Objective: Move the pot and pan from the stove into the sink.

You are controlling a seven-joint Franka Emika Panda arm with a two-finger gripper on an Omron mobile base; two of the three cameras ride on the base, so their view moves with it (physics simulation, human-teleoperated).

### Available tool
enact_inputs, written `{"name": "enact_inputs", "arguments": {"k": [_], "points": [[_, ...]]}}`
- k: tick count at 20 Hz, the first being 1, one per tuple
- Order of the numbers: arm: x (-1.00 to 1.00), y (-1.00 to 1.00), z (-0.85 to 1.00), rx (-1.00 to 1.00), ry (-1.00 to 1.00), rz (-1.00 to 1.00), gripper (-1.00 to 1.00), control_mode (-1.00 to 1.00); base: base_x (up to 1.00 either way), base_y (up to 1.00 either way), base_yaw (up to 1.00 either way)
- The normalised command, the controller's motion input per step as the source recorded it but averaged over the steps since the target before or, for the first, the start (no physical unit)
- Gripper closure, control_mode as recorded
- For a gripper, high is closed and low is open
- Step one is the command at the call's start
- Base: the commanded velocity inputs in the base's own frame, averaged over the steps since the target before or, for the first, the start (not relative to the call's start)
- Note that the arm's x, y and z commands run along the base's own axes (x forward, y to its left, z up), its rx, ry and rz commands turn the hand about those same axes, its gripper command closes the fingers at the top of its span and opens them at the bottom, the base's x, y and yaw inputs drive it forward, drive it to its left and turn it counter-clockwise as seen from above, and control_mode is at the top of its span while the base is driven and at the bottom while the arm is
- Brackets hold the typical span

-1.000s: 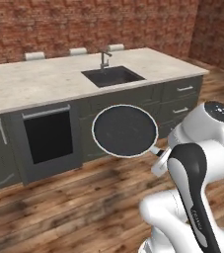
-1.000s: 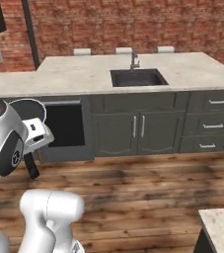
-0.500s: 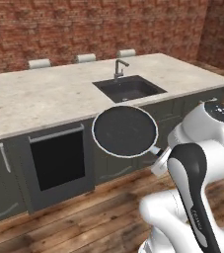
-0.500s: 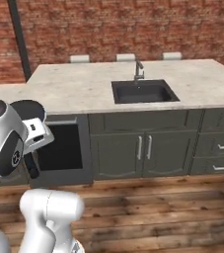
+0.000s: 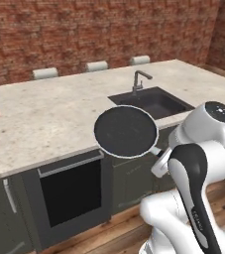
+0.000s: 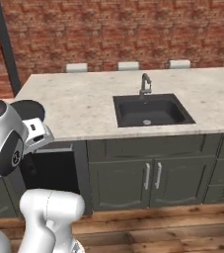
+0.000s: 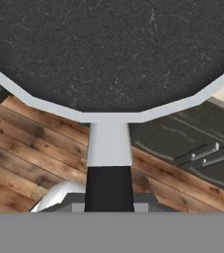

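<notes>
Base has rolled in toward the counter over the last second: the whole scene grew and shifted in both base views, so that's camera motion, not the counter's things moving. The sink point(image 5: 153, 103) now sits just ahead and slightly right of the arm, faucet point(image 5: 138, 81) behind it, basin looks empty in the right base view. The pan point(image 5: 126, 131) kept the same pose relative to the arm through that drive, so it's being carried: held out in front of the robot, above the floor, short of the countertop point(image 5: 44, 124), tipped so its black inside faces the left base camera. It's left of the sink, not over it yet. My read: transport leg nearly done, what's left is swinging the pan right over the basin and lowering. Gripper point(image 7: 109, 205): the fingertips themselves aren't visible, but the pan's handle runs straight down into it in the hand view, so I judge it clamped narrow on the handle. Pot and stove are out of frame here.
</notes>
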Motion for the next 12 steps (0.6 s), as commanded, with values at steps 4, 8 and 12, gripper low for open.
{"name": "enact_inputs", "arguments": {"k": [4, 8, 12], "points": [[0.00, 0.00, 0.00, 0.00, 0.00, 0.00, 1.00, 1.00, 0.18, 0.04, 0.00], [0.00, 0.00, 0.00, 0.00, 0.00, 0.00, 1.00, 1.00, 0.02, -0.02, 0.00], [0.00, 0.00, 0.00, 0.00, 0.00, 0.00, 1.00, 1.00, 0.21, -0.41, 0.07]]}}
